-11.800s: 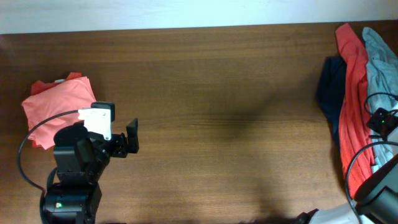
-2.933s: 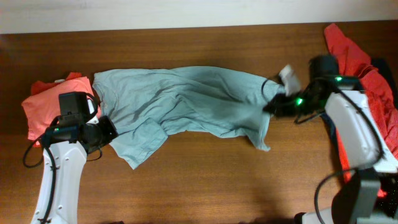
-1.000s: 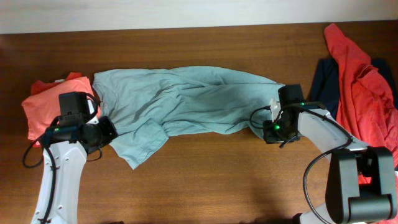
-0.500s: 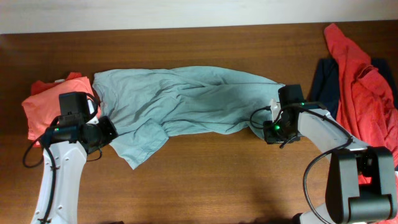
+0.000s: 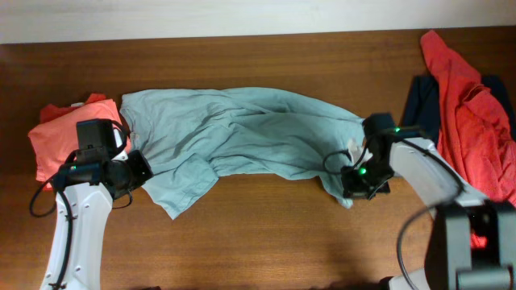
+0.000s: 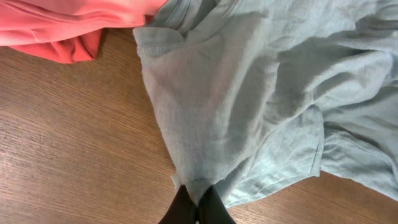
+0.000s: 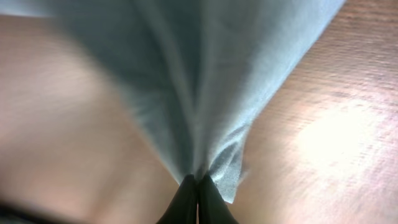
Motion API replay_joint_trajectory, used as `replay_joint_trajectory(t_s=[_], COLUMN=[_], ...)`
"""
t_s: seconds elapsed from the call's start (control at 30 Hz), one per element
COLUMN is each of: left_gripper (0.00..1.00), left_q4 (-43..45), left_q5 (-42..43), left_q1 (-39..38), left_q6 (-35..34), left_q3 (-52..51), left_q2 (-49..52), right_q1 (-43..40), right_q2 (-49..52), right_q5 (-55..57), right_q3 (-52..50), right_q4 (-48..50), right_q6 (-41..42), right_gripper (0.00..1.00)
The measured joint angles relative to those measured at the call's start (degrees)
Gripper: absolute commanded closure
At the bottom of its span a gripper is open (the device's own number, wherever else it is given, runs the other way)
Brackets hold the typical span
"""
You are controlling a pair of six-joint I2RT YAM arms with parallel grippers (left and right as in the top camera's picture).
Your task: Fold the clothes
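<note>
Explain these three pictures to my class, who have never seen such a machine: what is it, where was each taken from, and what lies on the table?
Two robot arms work at a wooden table. One picture looks down from above; the other two come from cameras on the wrists. A pale grey-blue T-shirt lies spread out, rumpled. The left gripper pinches one end, the right gripper the other, both shut on it. A coral tee lies at the left; another coral garment and a navy piece lie at the right.

Nothing readable anywhere in these shots - no labels, brand names, numbers or signs on anything, just plain unmarked stuff throughout.
</note>
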Motion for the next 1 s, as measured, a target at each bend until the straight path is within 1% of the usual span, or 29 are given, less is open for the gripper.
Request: replay_joint_trajectory(t_s=[0.07, 0.13, 0.17, 0.2, 0.23, 0.27, 0.43, 0.6, 0.77, 0.9, 1.0], left_gripper=[0.99, 1.00, 0.99, 0.99, 1.00, 1.00, 0.99, 1.00, 1.00, 1.00, 1.00], left_q4=[0.0, 0.0, 0.0, 0.0, 0.0, 0.0, 0.0, 0.0, 0.0, 0.0, 0.0], left_q5=[0.0, 0.0, 0.0, 0.0, 0.0, 0.0, 0.0, 0.0, 0.0, 0.0, 0.0], left_q1=[0.0, 0.0, 0.0, 0.0, 0.0, 0.0, 0.0, 0.0, 0.0, 0.0, 0.0], left_q6=[0.0, 0.0, 0.0, 0.0, 0.0, 0.0, 0.0, 0.0, 0.0, 0.0, 0.0], left_q3=[0.0, 0.0, 0.0, 0.0, 0.0, 0.0, 0.0, 0.0, 0.0, 0.0, 0.0], left_q2=[0.0, 0.0, 0.0, 0.0, 0.0, 0.0, 0.0, 0.0, 0.0, 0.0, 0.0], right_q1=[-0.2, -0.9, -1.6, -2.5, -3.8, -4.9, -8.8, -8.7, -7.6, -6.1, -5.5], right_q2=[-2.8, -5.4, -6.2, -6.8, -7.2, -7.3, -3.6, 2.1, 5.0, 6.3, 7.3], right_q5=[-1.3, 0.8, 2.3, 3.7, 5.2, 6.2, 9.6, 10.2, 9.1, 8.3, 8.0], right_q3=[4.0, 8.8, 10.6, 11.9, 13.0, 13.4, 13.5, 13.2, 13.2, 13.0, 12.6], right_q4=[-0.5, 2.3, 3.8, 5.2, 6.3, 6.8, 3.3, 0.3, -0.8, 2.6, 4.3], right_q6=[0.0, 2.0, 3.2, 4.2, 5.2, 5.7, 7.6, 7.8, 6.6, 5.7, 5.6], right_gripper=[0.96, 0.94, 0.84, 0.67, 0.48, 0.36, 0.34, 0.36, 0.36, 0.45, 0.46])
